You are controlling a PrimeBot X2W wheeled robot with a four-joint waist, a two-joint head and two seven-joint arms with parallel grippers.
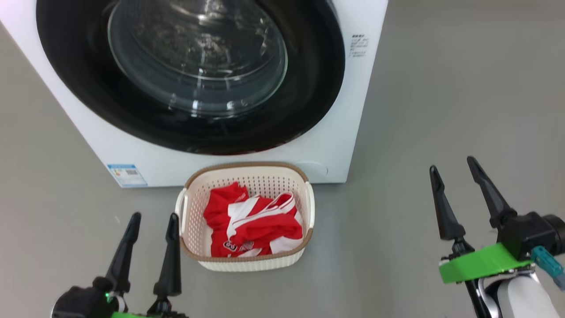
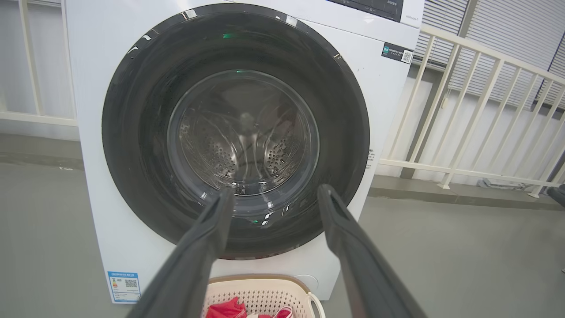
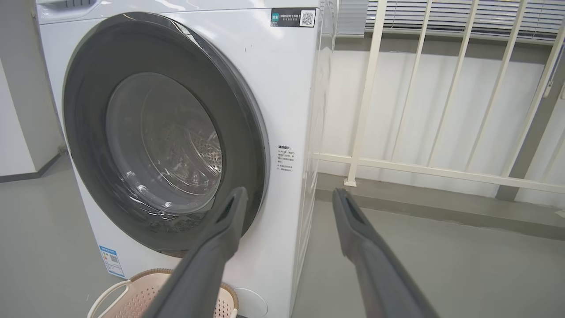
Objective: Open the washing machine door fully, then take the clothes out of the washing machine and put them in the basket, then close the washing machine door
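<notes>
Looks basically done: clothes point(image 1: 251, 225) are in the basket point(image 1: 247, 167), washing machine door point(image 1: 198, 66) looks shut, left claw point(image 1: 154, 215) and right claw point(image 1: 452, 163) both spread wide, empty.

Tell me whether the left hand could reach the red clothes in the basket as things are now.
Probably yes. The left hand hangs open well above and back from the basket, nothing lies between them, and the clothes sit uncovered inside its open top.
</notes>
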